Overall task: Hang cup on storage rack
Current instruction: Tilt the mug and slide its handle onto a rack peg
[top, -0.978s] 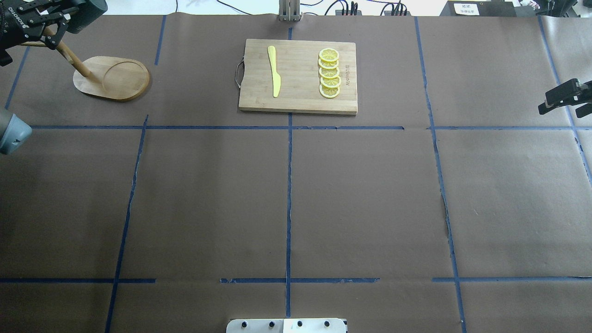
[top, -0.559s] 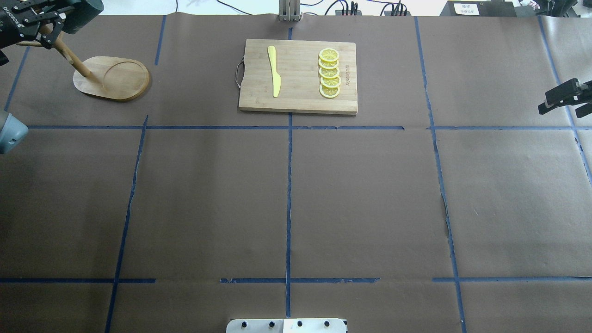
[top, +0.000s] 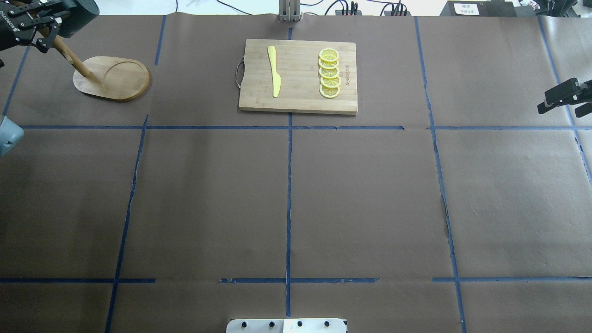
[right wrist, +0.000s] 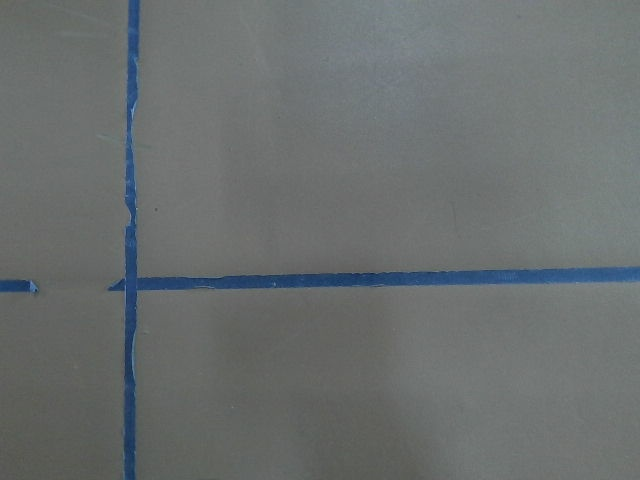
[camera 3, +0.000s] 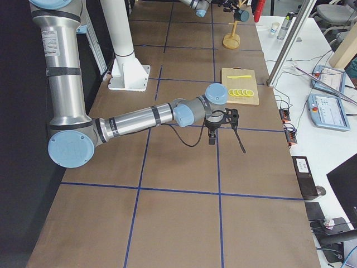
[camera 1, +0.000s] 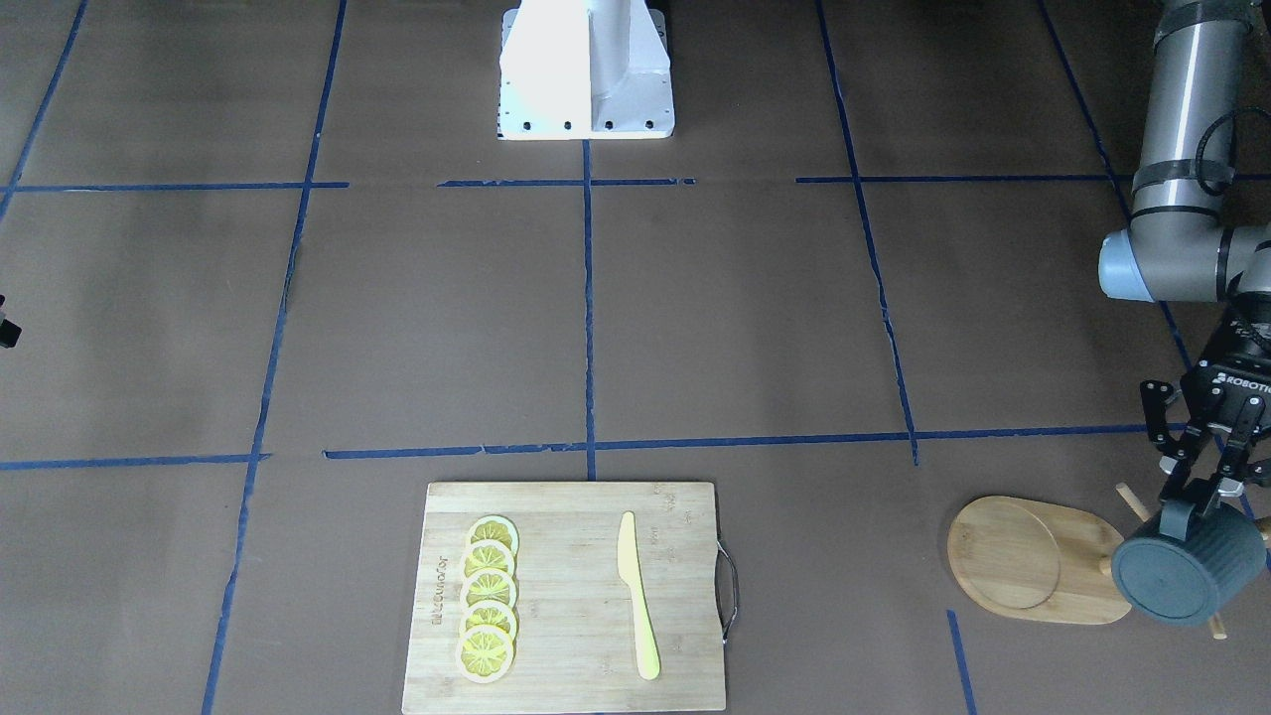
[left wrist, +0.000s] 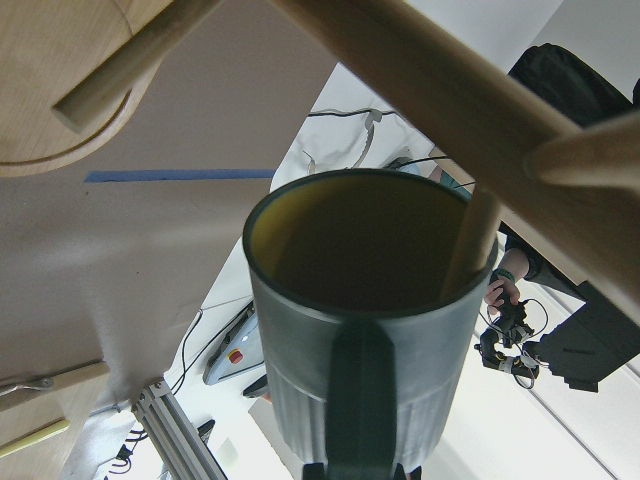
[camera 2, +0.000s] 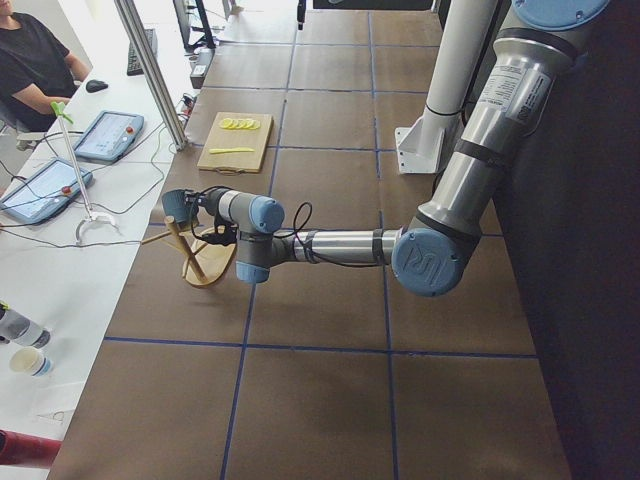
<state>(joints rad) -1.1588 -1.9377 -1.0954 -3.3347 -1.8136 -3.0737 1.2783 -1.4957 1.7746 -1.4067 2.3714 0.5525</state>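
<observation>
My left gripper (camera 1: 1199,489) is shut on the squarish handle of the dark teal-grey cup (camera 1: 1187,578) and holds it on its side in the air beside the top of the bamboo storage rack (camera 1: 1033,561). In the left wrist view the cup (left wrist: 365,330) shows its yellow inside. The rack's post (left wrist: 430,90) runs above it, and a thin peg (left wrist: 470,235) crosses the right side of the cup's mouth. In the overhead view the cup (top: 81,15) and left gripper (top: 53,25) are at the far left, above the rack's post (top: 69,55). My right gripper (top: 562,99) is open and empty at the right edge.
A rectangular bamboo cutting board (top: 300,99) lies at the far middle with a yellow knife (top: 274,71) and several lemon slices (top: 329,73). Blue tape lines cross the brown table cover. The foot of a white pillar (camera 1: 586,70) stands at the near edge.
My left gripper has moved a little to the left and nearer with the cup, along the top of the rack. The right arm has not moved.
</observation>
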